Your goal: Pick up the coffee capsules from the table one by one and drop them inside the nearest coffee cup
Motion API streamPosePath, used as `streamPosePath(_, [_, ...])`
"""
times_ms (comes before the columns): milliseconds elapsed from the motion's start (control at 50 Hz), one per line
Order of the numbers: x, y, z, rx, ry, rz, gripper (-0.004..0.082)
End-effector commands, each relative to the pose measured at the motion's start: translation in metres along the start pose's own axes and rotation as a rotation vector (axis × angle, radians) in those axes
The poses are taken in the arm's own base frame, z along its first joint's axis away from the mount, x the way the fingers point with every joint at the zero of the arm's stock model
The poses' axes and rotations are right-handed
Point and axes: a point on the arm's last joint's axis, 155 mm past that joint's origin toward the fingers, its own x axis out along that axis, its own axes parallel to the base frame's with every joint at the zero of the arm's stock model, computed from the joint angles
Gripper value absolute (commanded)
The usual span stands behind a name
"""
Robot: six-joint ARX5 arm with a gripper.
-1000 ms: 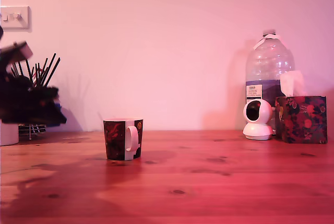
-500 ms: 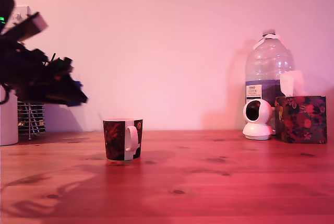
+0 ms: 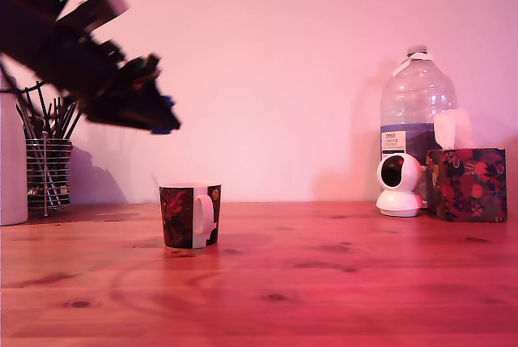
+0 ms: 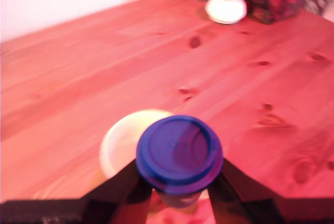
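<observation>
Since the earlier frames the gripper (image 3: 162, 124) has been raised and carried toward the exterior view's right, above the coffee cup (image 3: 191, 215). A blue coffee capsule (image 4: 179, 153) is clamped between its fingers (image 4: 122, 185), over the cup's pale rim. Farther back on the table (image 3: 324, 282), a white camera (image 3: 400, 184) is seen near the far edge.

1 coffee cup (image 3: 191, 215), 1 blue capsule (image 4: 179, 153), 1 bottle (image 3: 417, 112), 1 tissue box (image 3: 467, 184)

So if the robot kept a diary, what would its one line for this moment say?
fingers: shut on blue capsule | position: in the air above coffee cup | capsule: not yet dropped | table: no other capsules visible
</observation>
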Motion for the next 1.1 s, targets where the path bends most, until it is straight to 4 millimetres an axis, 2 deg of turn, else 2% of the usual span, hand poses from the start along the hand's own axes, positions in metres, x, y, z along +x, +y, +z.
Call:
streamPosePath(0, [0.01,0.001,-0.001,0.007,0.018,0.0,0.0235])
streamPosePath(220, [0.025,0.006,0.006,0.015,0.048,0.025,0.0235])
streamPosePath(580, [0.047,0.021,0.003,0.029,0.14,0.058,0.0235])
streamPosePath(1080, [0.068,0.03,-0.027,0.003,0.265,0.066,0.0235])
